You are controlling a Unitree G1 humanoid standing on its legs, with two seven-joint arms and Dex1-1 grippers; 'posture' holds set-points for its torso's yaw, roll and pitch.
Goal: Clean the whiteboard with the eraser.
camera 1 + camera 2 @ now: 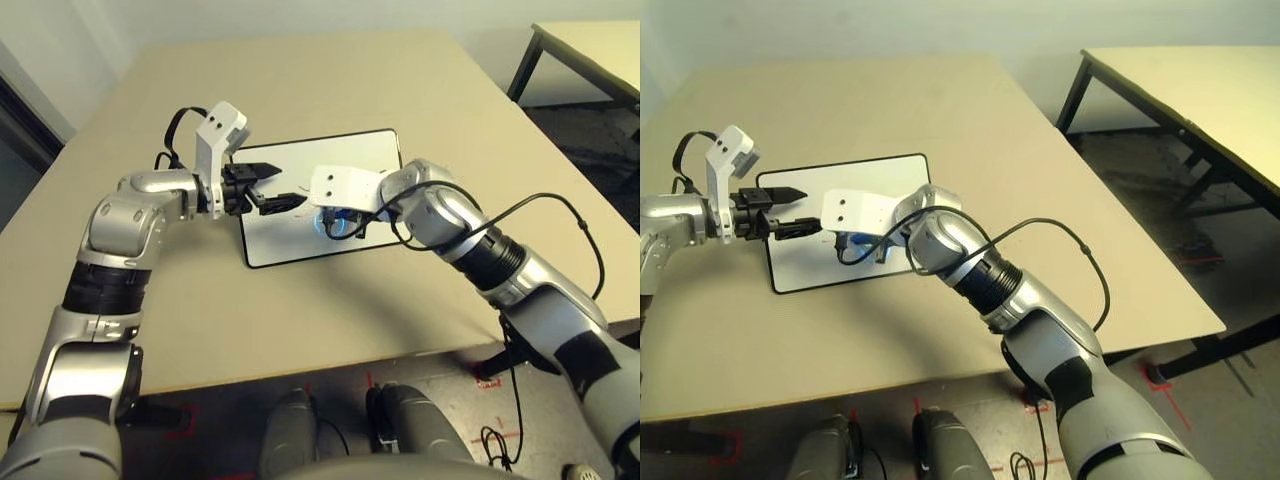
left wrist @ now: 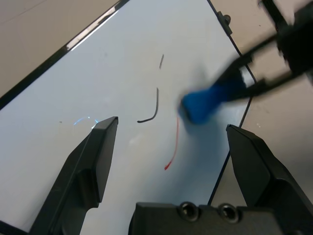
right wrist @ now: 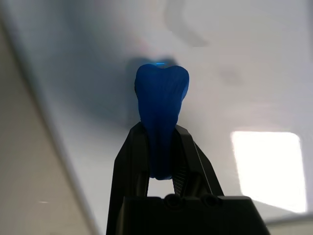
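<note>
whiteboard (image 1: 300,235) — flat, faint scribbles | eraser (image 2: 203,103) — blue, held above board
</note>
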